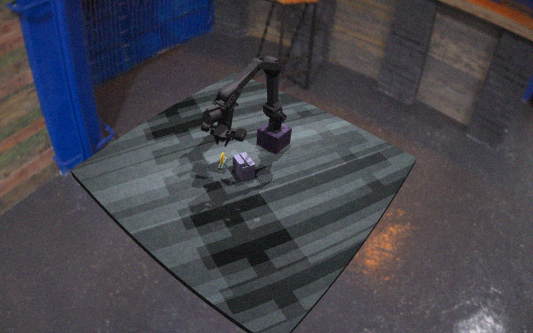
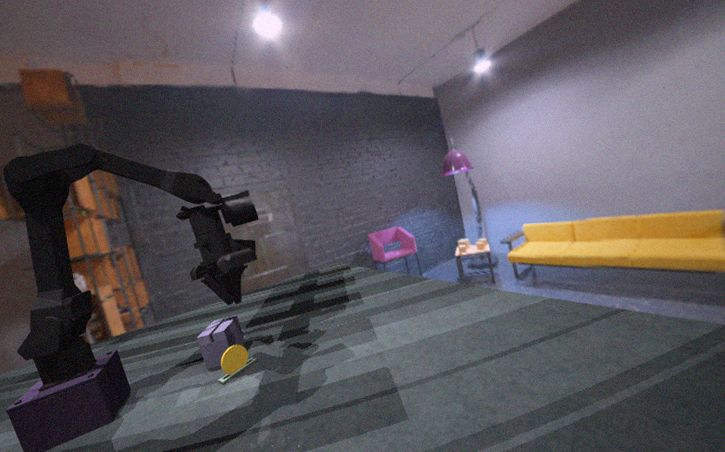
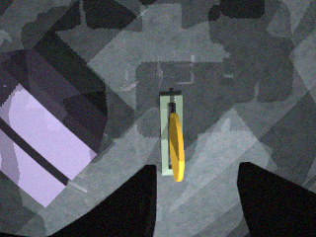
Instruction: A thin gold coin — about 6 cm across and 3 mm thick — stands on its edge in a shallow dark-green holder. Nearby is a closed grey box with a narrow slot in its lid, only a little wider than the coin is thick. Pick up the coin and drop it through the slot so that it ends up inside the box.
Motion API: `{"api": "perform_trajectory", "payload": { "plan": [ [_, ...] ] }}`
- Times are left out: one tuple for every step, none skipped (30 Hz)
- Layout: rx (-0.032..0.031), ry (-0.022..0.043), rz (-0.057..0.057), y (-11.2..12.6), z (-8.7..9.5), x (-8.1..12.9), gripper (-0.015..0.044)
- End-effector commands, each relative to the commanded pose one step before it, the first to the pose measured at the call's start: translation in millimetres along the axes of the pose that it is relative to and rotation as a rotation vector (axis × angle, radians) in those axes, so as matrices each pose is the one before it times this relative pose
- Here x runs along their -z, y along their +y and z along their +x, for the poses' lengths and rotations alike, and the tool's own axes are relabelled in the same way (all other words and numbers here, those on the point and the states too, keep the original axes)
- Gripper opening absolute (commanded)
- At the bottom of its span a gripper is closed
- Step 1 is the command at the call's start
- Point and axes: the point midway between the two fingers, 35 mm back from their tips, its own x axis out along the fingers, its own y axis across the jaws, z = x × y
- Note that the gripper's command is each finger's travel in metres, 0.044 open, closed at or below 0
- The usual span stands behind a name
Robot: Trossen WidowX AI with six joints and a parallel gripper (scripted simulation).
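Observation:
The gold coin (image 1: 222, 159) (image 2: 234, 360) (image 3: 177, 148) stands on edge in its holder. The holder (image 1: 221, 167) (image 2: 226, 379) (image 3: 165, 133) looks pale green and lies flat on the table. The closed box (image 1: 244, 168) (image 2: 210, 352) (image 3: 51, 133) looks light purple-grey and stands beside the holder; a dark slot runs across its lid. My gripper (image 1: 221, 144) (image 2: 234, 302) (image 3: 197, 174) is open and empty, pointing down above the coin without touching it. In the wrist view the coin shows in the gap between the fingertips, a little nearer the left finger.
The arm's purple base block (image 1: 273, 138) (image 2: 69, 409) stands on the striped table (image 1: 334, 196) (image 2: 493, 378), behind the box in the top view. Shadows of the arm fall around the holder and box. Furniture stands on the floor beyond the table.

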Motion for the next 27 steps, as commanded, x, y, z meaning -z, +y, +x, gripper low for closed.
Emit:
{"api": "perform_trajectory", "payload": {
  "plan": [
    [-0.09001,0.01708,-0.0108,-6.51,10.32,35.2,0.0161],
    [-0.01397,0.00058,-0.0004,-2.26,1.57,1.94,0.0161],
    [-0.00478,0.0001,-0.0001,-0.78,0.52,0.67,0.0161],
    [0.0,0.0,0.0,0.0,0.0,0.0,0.0161],
    [0.0,0.0,0.0,0.0,0.0,0.0,0.0161],
    [0.0,0.0,0.0,0.0,0.0,0.0,0.0161],
    [-0.00012,0.00004,-0.0002,-0.1,2.87,-0.17,0.0161],
    [-0.00026,0.00009,-0.0004,-0.19,8.55,-0.36,0.0161],
    [-0.00003,0.00007,0.0,-0.04,12.66,-0.12,0.0161],
    [0.00028,-0.00002,0.0004,0.12,8.31,0.19,0.0161],
    [0.0001,0.0,0.0001,0.08,2.75,0.11,0.0161],
    [0.0,0.0,0.0,0.0,0.0,0.0,0.0161],
    [0.0,0.0,0.0,0.0,0.0,0.0,0.0161],
    [0.0,0.0,0.0,-0.06,1.21,-0.13,0.0161],
    [0.00001,-0.00001,0.0,-0.16,3.62,-0.36,0.0161],
    [0.0,-0.00001,0.0,-0.17,5.42,-0.46,0.0161],
    [0.0,0.0,0.0,-0.07,3.6,-0.26,0.0161],
    [0.0,0.0,0.0,-0.02,1.2,-0.08,0.0161],
    [0.0,0.0,0.0,-0.02,0.27,-0.02,0.0161],
    [0.0,0.0,0.0,-0.06,0.81,-0.07,0.0161],
    [0.00001,0.0,0.0,-0.09,1.35,-0.11,0.0161],
    [0.00001,0.0,0.0,-0.11,1.64,-0.13,0.0161],
    [0.00001,0.0,0.0,-0.1,1.64,-0.12,0.0161],
    [0.0,0.0,0.0,-0.09,1.64,-0.12,0.0161],
    [0.0,0.0,0.0,-0.09,1.63,-0.11,0.0161],
    [0.0,0.0,0.0,-0.08,1.63,-0.1,0.0161],
    [0.0,0.0,0.0,-0.07,1.63,-0.09,0.0161]
  ]
}}
